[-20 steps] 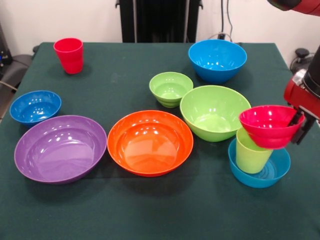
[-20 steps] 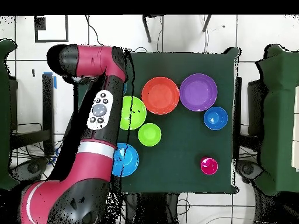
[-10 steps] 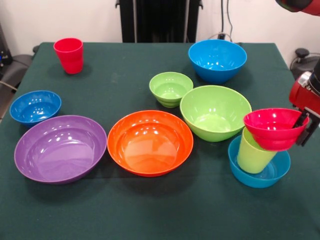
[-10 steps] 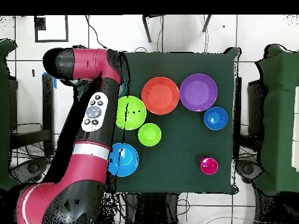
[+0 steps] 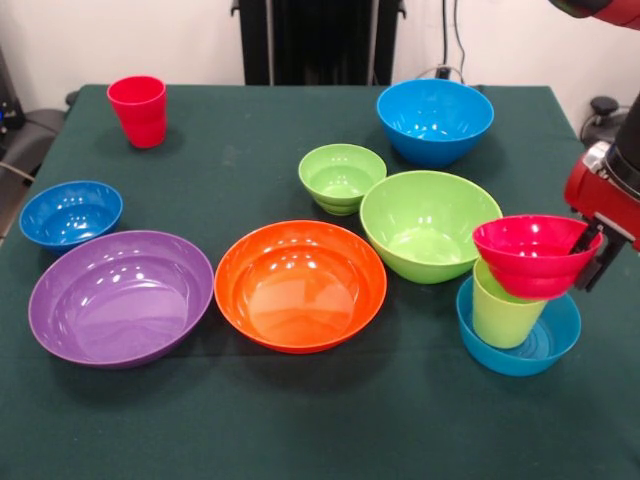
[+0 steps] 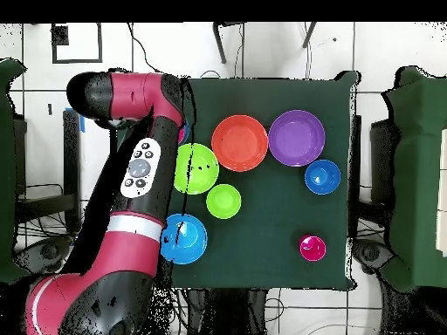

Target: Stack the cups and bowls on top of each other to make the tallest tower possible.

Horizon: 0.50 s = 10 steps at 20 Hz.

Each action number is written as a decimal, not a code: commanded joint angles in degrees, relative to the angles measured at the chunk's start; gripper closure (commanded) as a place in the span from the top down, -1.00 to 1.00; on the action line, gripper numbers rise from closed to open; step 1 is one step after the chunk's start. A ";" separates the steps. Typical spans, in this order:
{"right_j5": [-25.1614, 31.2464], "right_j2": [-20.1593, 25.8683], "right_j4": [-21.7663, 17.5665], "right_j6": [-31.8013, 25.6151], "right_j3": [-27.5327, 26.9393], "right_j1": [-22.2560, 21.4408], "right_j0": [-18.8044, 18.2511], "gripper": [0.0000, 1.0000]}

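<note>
Small red bowl [image 5: 535, 255] perched on the lime-green tumbler [image 5: 503, 310], which stands, leaning a little, inside the teal-blue bowl [image 5: 520, 340] at the right edge of the green surface [image 5: 250, 140]. Bowl tilted, sitting off-centre over the tumbler's mouth, not yet squarely seated. Gripper [image 5: 590, 250] at the bowl's right rim, fingers narrow and pinching that rim, so the bowl hangs partly from the grip. Hidden under the arm [image 6: 140, 174] in the overhead view.

Probably light, stiff, glossy plastic: slippery at the thin rim, apt to pivot or slide in a one-sided pinch, and easy to topple along with the tumbler below. Best taken by the rim wall, as now, and lowered level before letting go.

Red tumbler [image 5: 138, 110] upright at the far left corner, well apart, likely the next piece. Small dark-blue bowl [image 5: 70, 212] near the left edge. Purple bowl [image 5: 120, 297], orange bowl [image 5: 300, 285], large green bowl [image 5: 430, 225], ribbed green bowl [image 5: 342, 177] and big blue bowl [image 5: 435, 120] spread between.
</note>
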 commanded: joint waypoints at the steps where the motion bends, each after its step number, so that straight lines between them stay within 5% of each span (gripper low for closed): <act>1: 1.18 1.31 -4.60 7.34 5.31 2.78 0.48 -1.00; 10: 1.04 1.32 -3.52 6.45 5.26 3.12 0.45 -1.00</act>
